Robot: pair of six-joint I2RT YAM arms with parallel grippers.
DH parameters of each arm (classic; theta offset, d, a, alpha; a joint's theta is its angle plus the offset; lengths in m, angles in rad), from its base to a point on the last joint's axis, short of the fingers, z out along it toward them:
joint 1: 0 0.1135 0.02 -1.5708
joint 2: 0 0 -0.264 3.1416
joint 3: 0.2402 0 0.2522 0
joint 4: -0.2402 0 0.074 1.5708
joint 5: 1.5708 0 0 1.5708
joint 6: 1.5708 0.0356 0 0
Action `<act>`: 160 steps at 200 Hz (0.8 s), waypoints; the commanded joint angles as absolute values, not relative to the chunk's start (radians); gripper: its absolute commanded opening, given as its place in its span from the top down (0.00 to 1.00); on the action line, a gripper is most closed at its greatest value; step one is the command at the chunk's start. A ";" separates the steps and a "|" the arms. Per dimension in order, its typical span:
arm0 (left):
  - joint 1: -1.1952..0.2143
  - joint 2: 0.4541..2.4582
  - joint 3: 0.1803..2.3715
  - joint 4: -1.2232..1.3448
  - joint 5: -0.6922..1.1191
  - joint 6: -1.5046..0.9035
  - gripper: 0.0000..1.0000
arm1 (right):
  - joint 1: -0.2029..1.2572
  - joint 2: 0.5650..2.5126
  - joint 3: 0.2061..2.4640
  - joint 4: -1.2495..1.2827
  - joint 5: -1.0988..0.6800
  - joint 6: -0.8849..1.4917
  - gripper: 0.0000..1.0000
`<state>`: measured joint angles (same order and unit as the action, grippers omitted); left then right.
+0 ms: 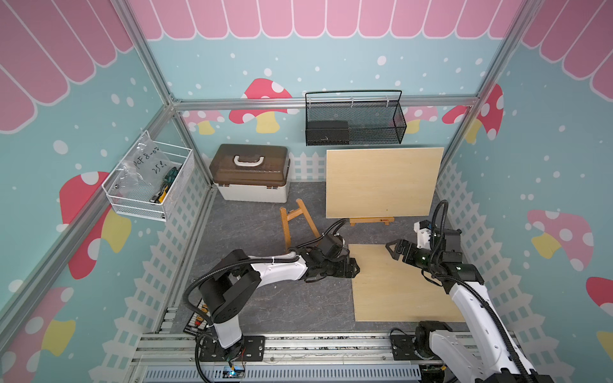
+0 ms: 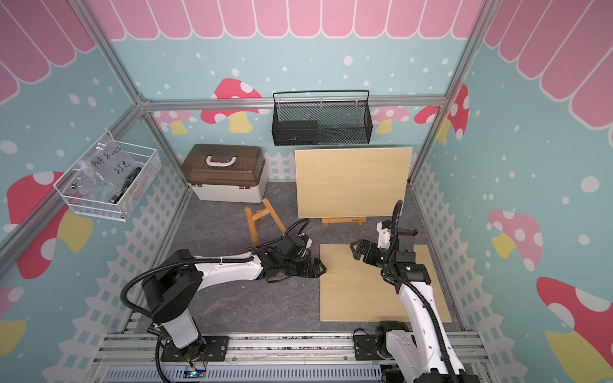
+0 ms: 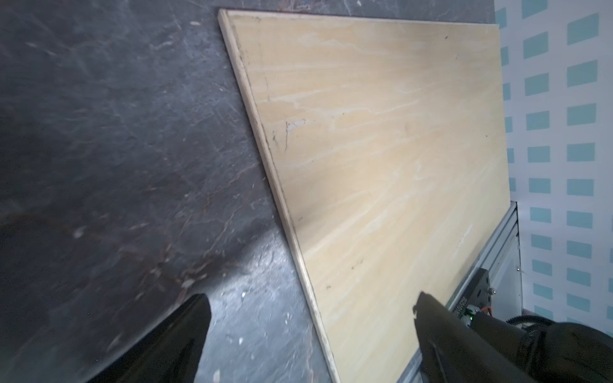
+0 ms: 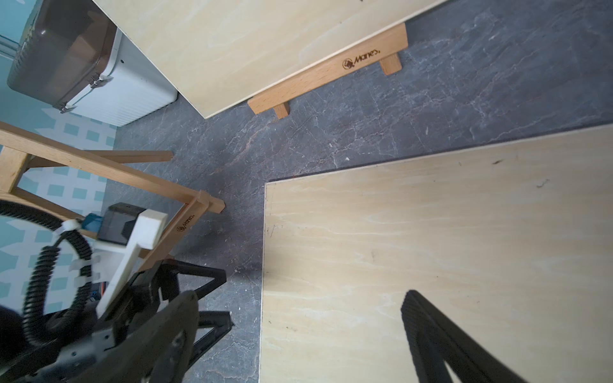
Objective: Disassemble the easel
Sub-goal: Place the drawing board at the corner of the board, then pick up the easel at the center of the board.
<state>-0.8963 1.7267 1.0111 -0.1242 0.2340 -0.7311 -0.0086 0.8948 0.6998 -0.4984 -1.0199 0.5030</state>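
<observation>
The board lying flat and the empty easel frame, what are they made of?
Flat board: looks like pale plywood, unpainted and matte; wavy grain shows. Empty easel frame: probably solid wood, warmer orange-brown, smooth, maybe varnished; square sticks with a printed or burnt-in logo.

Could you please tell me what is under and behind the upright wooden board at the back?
Under the upright board, a wooden ledge on two feet shows. Whatever stands behind the board is covered.
</observation>
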 commanded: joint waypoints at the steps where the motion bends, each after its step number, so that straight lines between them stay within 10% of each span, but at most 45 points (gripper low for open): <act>1: -0.896 1.604 0.970 -0.209 0.163 -0.672 0.00 | 0.049 0.907 0.738 -0.429 -0.905 0.474 0.01; 160: -0.402 0.775 0.637 -0.627 0.203 -0.526 0.01 | 0.648 1.400 0.856 0.072 -0.522 0.282 0.00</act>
<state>-0.4427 0.7902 0.6548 -0.5694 0.1509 -0.5816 0.6209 1.3304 0.8108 -0.0456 -0.5903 0.3763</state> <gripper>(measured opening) 0.994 0.998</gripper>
